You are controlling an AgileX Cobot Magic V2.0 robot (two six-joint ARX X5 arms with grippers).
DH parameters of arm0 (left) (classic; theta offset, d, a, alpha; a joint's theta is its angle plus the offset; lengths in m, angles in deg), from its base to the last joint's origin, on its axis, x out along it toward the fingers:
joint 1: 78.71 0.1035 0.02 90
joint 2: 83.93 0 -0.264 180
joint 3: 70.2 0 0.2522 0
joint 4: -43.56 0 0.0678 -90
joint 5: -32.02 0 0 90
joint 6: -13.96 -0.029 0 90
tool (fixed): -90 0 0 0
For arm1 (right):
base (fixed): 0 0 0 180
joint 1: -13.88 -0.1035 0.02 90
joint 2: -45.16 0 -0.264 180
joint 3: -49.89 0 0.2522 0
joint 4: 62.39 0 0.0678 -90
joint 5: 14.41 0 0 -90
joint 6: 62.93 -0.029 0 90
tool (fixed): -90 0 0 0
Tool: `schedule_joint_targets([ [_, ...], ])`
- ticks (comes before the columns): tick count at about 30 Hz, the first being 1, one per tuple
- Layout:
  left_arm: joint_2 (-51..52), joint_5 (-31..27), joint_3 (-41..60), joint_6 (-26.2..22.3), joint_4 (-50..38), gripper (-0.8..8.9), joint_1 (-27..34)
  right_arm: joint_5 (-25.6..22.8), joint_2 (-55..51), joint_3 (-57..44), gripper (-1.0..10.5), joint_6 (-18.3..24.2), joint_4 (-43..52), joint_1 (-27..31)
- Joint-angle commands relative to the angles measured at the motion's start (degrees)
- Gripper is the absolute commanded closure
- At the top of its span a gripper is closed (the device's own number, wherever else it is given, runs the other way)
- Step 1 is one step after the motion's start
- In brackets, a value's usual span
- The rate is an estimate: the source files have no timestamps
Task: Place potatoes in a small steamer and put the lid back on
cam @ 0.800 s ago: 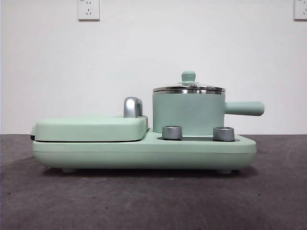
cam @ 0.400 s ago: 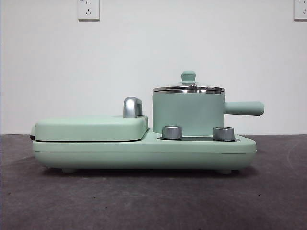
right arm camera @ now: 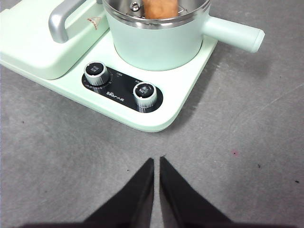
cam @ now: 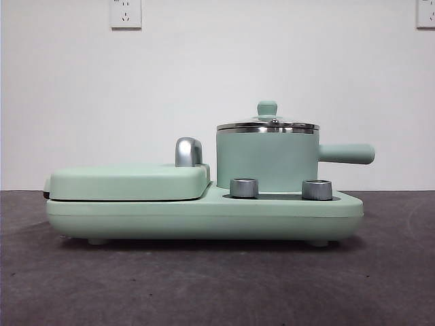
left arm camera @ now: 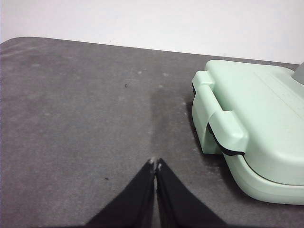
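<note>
The mint-green small steamer (cam: 266, 159) stands on the right half of the appliance, its side handle (cam: 346, 153) pointing right. The glass lid (cam: 267, 125) with the green knob sits on its steel rim. In the right wrist view the orange-brown potato (right arm camera: 161, 8) shows inside the steamer (right arm camera: 156, 45) through the glass. My right gripper (right arm camera: 156, 160) is shut and empty above the table, in front of the appliance's control knobs. My left gripper (left arm camera: 155, 164) is shut and empty above bare table, beside the griddle's end (left arm camera: 223, 128). Neither gripper shows in the front view.
The flat green lidded griddle (cam: 129, 182) fills the appliance's left half, with a steel handle (cam: 187, 152) at its right end. Two steel control knobs (cam: 244, 187) (cam: 317, 189) sit on the base (cam: 204, 214) in front of the steamer. The dark grey table (cam: 217, 285) lies around it.
</note>
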Motion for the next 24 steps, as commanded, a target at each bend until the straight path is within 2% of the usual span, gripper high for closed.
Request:
schedule_joint_targets([
  [1,0.1,-0.2,1.1,-0.2,-0.8,8.08,0.0,-1.4,-0.1,0.3,9.3,5.9,1.4,0.2],
  [4,0.1,-0.2,1.1,-0.2,-0.8,8.08,0.0,-3.1,-3.4,-3.7,9.3,7.5,8.6,2.2],
  [9,0.1,-0.2,1.1,-0.2,-0.8,8.08,0.0,-2.9,-15.6,-20.5,9.3,7.3,24.7,10.4],
  [11,0.1,-0.2,1.1,-0.2,-0.8,8.08,0.0,-2.9,-20.4,-26.1,9.3,7.3,28.1,12.8],
  [19,0.1,-0.2,1.1,-0.2,-0.8,8.08,0.0,-2.8,-29.7,-38.7,9.3,6.8,34.7,17.9],
  [21,0.1,-0.2,1.1,-0.2,-0.8,8.08,0.0,-2.6,-31.1,-41.9,9.3,5.5,38.5,18.6],
  [24,0.1,-0.2,1.1,-0.2,-0.8,8.07,0.0,-2.5,-31.0,-42.0,9.3,4.9,37.1,19.0],
])
